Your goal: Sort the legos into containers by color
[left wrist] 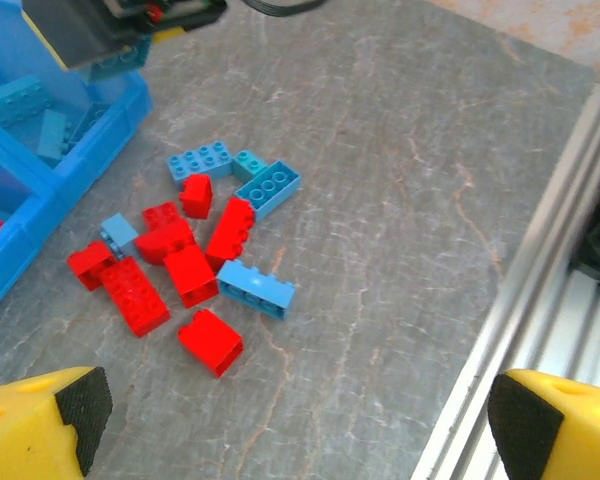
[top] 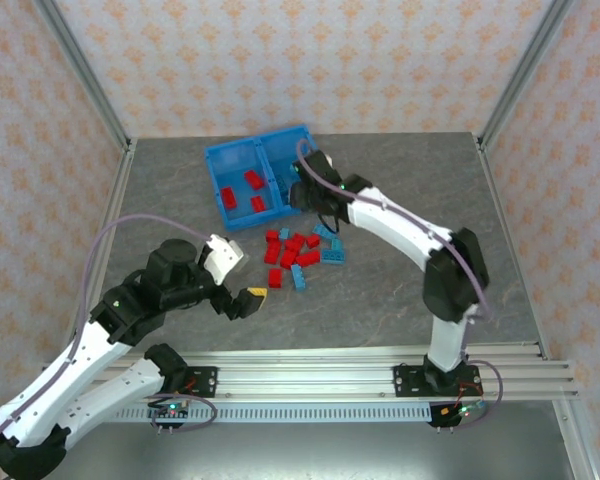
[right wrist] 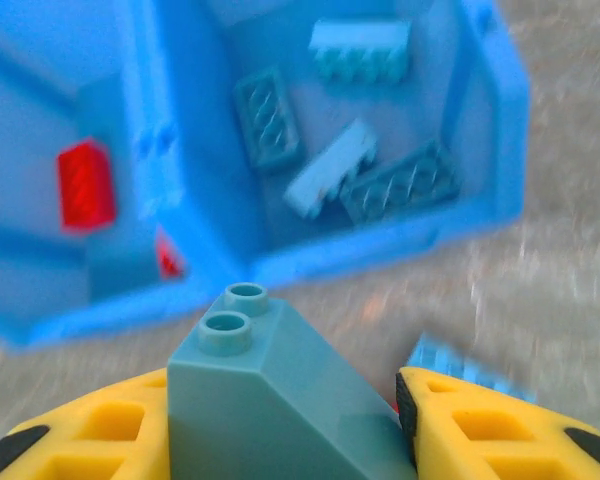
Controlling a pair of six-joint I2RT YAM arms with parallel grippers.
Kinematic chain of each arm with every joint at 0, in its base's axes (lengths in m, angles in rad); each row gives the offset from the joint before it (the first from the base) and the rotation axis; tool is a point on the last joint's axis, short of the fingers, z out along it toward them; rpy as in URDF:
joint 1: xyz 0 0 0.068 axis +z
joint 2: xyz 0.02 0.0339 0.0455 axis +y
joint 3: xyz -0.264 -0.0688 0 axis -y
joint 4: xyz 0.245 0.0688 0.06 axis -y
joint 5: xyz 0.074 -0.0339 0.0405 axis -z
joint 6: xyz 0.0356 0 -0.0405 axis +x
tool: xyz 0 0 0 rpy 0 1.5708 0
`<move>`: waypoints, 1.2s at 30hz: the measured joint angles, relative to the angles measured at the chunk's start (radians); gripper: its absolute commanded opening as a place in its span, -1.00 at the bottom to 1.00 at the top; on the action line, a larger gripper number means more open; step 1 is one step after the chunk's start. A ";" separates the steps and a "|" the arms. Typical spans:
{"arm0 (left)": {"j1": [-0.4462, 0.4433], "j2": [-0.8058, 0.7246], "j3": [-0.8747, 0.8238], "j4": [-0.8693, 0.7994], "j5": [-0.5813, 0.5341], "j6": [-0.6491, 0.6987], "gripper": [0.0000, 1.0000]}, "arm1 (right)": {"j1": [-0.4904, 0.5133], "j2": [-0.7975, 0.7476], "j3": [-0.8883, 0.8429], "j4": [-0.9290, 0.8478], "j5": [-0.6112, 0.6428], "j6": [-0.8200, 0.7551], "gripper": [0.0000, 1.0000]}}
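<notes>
Nearest the bases, the left gripper (left wrist: 302, 415) hovers over the grey, stone-veined table (top: 380, 300) with its yellow, black-padded fingers spread wide and nothing between them. Just ahead of it lie the loose legos (left wrist: 195, 265), a tight scatter of glossy studded bricks, mostly red with a few light blue, some touching and some tipped on edge. Further on, the right gripper (right wrist: 285, 440) pinches a pale blue sloped brick (right wrist: 250, 370), two studs on top, at the near wall of the bright blue bin (right wrist: 380, 255). The wrist view is blurred, so the brick seems just short of the rim, not over it. Smooth-walled and rectangular, the bin is split by a divider: its left compartment (top: 235, 195) holds red bricks, and the right compartment (right wrist: 360, 150) holds light blue ones. To do this step well, I judge the gripper should carry the brick past the wall, centre it over the right compartment away from the divider, and release low so the hard plastic does not bounce out.
</notes>
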 measured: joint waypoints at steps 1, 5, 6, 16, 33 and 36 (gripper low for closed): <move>0.000 -0.001 -0.012 0.010 -0.015 0.000 1.00 | -0.018 0.057 0.059 -0.008 -0.001 -0.005 -0.07; 0.000 -0.021 -0.050 0.056 -0.071 -0.005 1.00 | -0.063 0.339 0.388 -0.087 -0.007 -0.029 -0.04; 0.000 -0.028 -0.056 0.068 -0.085 -0.005 1.00 | -0.066 0.404 0.467 -0.110 -0.009 -0.033 -0.02; 0.000 -0.052 -0.102 0.104 -0.151 -0.004 1.00 | -0.066 0.580 0.768 -0.247 -0.037 -0.036 0.47; 0.000 -0.043 -0.059 0.021 -0.169 0.102 1.00 | 0.126 -0.220 -0.181 -0.129 -0.118 -0.027 0.44; 0.000 -0.035 -0.059 0.005 -0.169 0.112 1.00 | 0.257 -0.325 -0.327 -0.112 -0.123 0.023 0.45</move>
